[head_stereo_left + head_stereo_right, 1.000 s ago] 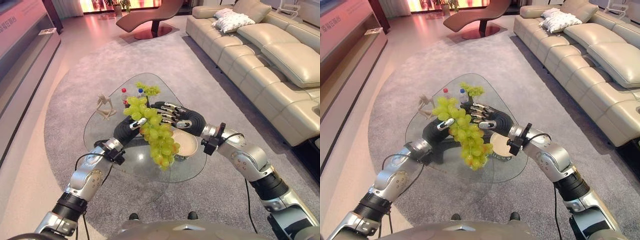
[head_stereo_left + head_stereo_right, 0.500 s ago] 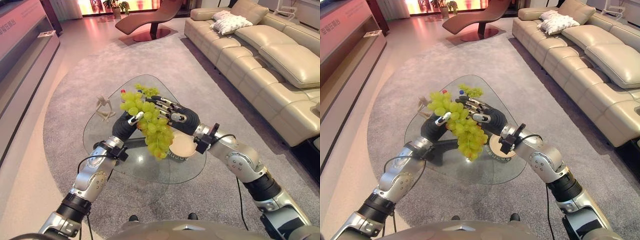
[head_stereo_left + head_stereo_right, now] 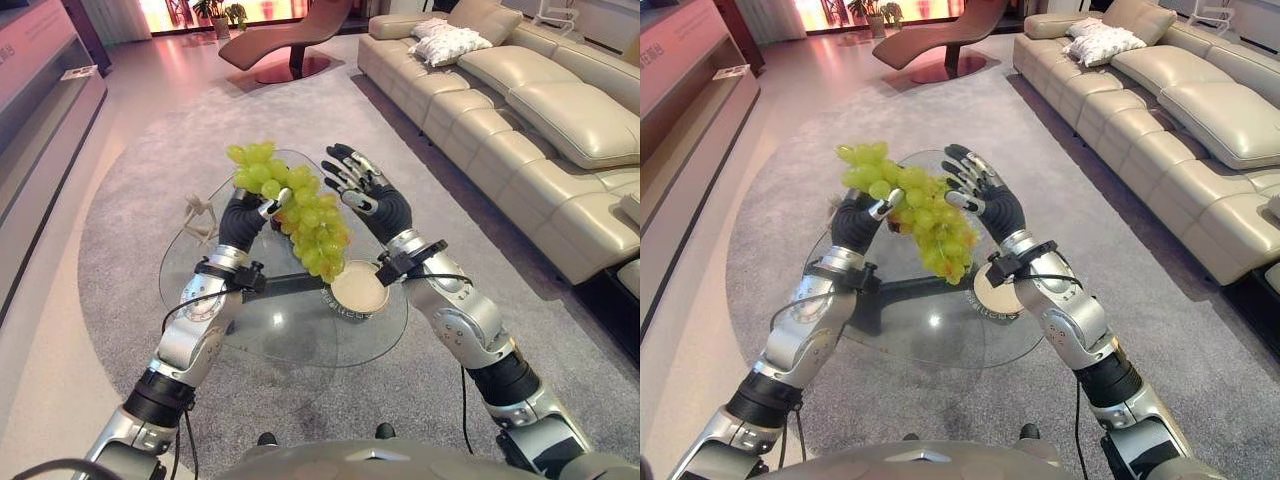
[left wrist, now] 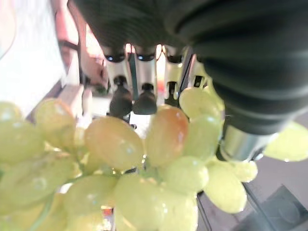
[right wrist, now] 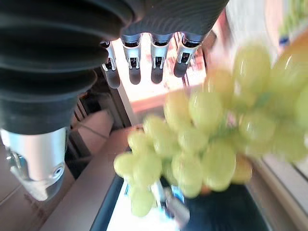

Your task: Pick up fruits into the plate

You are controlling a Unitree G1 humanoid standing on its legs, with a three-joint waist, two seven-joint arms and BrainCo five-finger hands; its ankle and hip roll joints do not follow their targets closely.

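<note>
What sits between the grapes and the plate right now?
Nothing: the grapes, held in the left robot hand, hang in open air high above the plate, seen in both eye views.

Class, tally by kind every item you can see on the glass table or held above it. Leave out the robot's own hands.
Grape bunches: 2, one held in the left hand
Plates: 1
Figurines: 1
Bottles: 2
Total: 6
</note>
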